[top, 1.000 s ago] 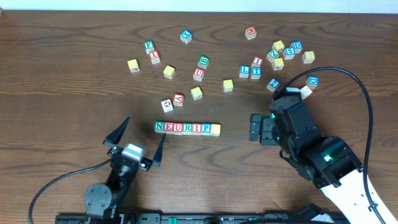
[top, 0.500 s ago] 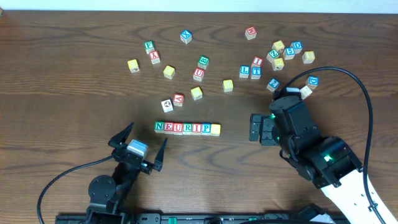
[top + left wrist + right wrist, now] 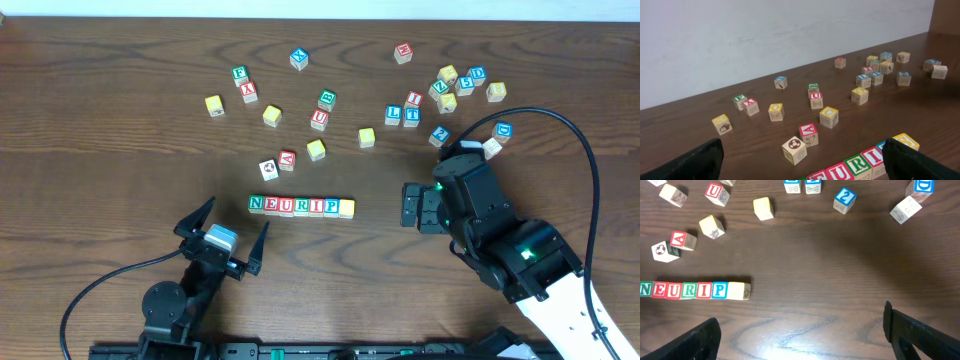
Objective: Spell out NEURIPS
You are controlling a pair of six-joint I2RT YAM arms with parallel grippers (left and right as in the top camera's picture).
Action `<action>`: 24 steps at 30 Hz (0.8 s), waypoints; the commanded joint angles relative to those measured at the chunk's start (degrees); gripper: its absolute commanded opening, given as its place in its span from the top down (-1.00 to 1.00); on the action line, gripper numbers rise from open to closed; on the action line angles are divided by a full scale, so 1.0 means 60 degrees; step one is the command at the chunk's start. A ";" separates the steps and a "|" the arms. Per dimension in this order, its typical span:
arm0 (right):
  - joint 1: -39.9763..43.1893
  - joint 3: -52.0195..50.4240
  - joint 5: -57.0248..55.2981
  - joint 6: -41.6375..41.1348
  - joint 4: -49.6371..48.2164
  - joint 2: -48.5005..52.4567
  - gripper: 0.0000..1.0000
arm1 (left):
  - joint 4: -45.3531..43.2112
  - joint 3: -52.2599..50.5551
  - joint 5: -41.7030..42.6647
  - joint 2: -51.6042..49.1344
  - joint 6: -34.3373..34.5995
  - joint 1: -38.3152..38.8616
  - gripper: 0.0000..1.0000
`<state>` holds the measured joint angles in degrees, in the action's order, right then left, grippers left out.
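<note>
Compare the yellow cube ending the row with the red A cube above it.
The yellow cube shows a yellow letter S; the A cube shows a red letter. The yellow cube sits square in the row, touching the P cube; the A cube lies loose and skewed, apart from the row. Both are small wooden cubes.

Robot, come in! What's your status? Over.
Left pincer open, empty. Right pincer open, empty. Cube row reads NEURIP plus yellow S cube. Loose cubes lie apart, nothing blocking.

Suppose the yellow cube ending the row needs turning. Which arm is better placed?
Probably right: the right gripper, open, sits just beyond the yellow cube; the left gripper is by the N cube.
</note>
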<state>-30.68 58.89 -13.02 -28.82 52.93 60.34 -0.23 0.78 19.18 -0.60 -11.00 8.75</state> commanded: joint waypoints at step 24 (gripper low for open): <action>0.0051 -0.6018 -0.0550 0.3282 -0.9650 -0.5064 -0.99 | 0.0455 -0.0084 0.0153 0.0062 -0.0127 0.0029 -0.99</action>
<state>-31.29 33.17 -15.55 -16.56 5.85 36.95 0.21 1.15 19.22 -0.60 -10.98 8.75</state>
